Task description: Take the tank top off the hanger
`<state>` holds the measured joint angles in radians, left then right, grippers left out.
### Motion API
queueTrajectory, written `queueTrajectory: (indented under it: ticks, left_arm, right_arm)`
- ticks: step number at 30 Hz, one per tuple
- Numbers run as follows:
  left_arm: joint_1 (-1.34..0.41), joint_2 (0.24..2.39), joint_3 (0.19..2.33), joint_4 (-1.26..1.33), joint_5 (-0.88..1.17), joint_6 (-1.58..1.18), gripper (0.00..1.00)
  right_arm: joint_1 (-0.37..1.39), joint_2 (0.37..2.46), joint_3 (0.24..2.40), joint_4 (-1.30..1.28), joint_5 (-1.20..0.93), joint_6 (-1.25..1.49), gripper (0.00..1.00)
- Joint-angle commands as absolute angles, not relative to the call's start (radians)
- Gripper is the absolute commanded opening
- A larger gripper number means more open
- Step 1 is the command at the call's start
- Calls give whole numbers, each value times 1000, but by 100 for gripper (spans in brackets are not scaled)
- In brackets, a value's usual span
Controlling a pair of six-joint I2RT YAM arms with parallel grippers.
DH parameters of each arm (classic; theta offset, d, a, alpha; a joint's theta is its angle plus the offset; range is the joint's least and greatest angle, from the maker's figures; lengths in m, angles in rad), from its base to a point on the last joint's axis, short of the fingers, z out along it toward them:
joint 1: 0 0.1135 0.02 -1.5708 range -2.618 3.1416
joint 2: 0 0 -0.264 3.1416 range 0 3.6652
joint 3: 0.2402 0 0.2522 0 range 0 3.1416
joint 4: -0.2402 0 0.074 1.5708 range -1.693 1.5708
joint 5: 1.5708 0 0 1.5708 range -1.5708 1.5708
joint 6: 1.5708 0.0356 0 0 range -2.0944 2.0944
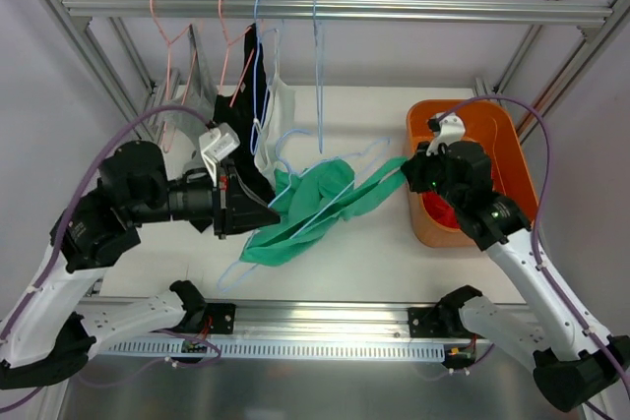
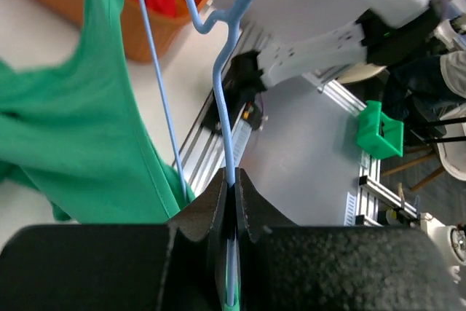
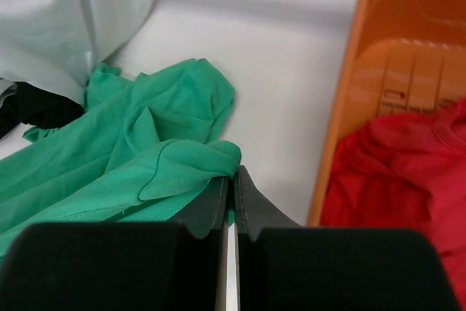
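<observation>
Currently: green tank top (image 1: 315,209), still threaded on a pale blue wire hanger (image 2: 222,107), spread over the white table (image 1: 374,243) between both arms. Left hand (image 2: 231,183) clenched on the hanger wire. Right hand (image 3: 233,180) pinched onto a fold of the top's edge. Orange bin (image 1: 512,145) at right, red garment (image 3: 408,165) inside.

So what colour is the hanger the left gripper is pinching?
Light blue hanger, clearest in the left wrist view.
</observation>
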<state>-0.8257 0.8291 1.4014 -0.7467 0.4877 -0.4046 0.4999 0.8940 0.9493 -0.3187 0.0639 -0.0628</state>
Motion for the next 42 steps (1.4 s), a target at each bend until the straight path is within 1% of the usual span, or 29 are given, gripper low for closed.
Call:
queueTrajectory:
  ticks: [1,3,5,6,7,8,10,11,13,14,16,17,19,21,23,28,30,31,32,33,34,35,36,37,38,39,40,41,42]
  left_arm:
    - [-838,883,1552,-602,612,-328,0]
    - [-842,929,1577,-525,641,-304,0]
    - [-856,956,1586,-376,628,-293,0]
    - [-882,968,1547,-307,612,-255,0]
    - [-900,969,1516,-149,591,-218,0]
    - [-922,969,1476,-59,518,-178,0]
    - [-977,992,1384,117,457,-63,0]
    - [-1001,1030,1361,241,381,-4,0]
    - [-1014,1072,1348,351,315,76,0]
    - [-1017,1092,1338,473,266,125,0]
    - [-1017,1130,1278,620,136,190,0]
    - [-1017,1140,1252,787,88,231,0]
    - [-1017,1166,1175,955,11,308,0]
    - [-1017,1189,1157,1084,-70,336,0]
    - [-1017,1195,1164,1080,-132,337,0]
    - [-1017,1166,1051,1230,-29,324,0]
    - [-1019,1111,1034,1188,-43,263,0]
    - [-1019,1086,1035,1084,-44,243,0]
    - [-1019,1056,1034,1013,-41,197,0]
    - [-1019,984,1029,937,-54,168,0]
    - [-1019,950,1025,872,-81,141,0]
    - [-1020,877,1008,751,-160,89,0]
    - [-1020,838,996,685,-201,68,0]
    - [-1020,807,986,631,-247,49,0]
    - [-1020,742,980,492,-296,8,0]
    - [-1020,712,973,421,-386,-11,0]
    - [-1020,683,965,361,-409,-41,0]
    - [-1020,625,947,239,-426,-84,0]
    - [-1020,594,927,204,-434,-104,0]
  right_arm:
    - [434,856,1061,-495,65,-15,0]
    - [411,824,1083,-541,16,-3,0]
    - [410,790,1101,-540,-163,6,0]
    - [410,760,1101,-513,-248,47,0]
    - [410,743,1095,-485,-440,70,0]
    - [411,730,1072,-416,-540,92,0]
    - [414,684,1051,-377,-737,138,0]
    - [422,646,1039,-377,-762,146,0]
    - [423,608,1032,-409,-759,143,0]
    - [423,592,1034,-472,-752,112,0]
    - [425,572,1037,-532,-738,88,0]
    - [423,565,1031,-573,-735,80,0]
    - [425,561,980,-581,-732,90,0]
    - [434,572,942,-581,-721,103,0]
    - [451,584,891,-580,-648,94,0]
    - [517,653,793,-477,-523,132,0]
    - [574,687,787,-462,-424,126,0]
    - [587,696,782,-459,-399,123,4]
    - [613,706,772,-451,-370,123,13]
    - [621,721,766,-449,-348,123,29]
    - [626,727,758,-445,-322,120,40]
    - [630,732,743,-430,-322,117,45]
    - [629,742,738,-428,-310,117,62]
    - [629,747,733,-423,-302,112,68]
    - [629,752,730,-422,-295,106,72]
    - [629,755,730,-423,-273,101,78]
    - [627,759,732,-425,-262,95,88]
    - [627,764,733,-423,-252,84,90]
    - [629,767,732,-423,-232,80,93]
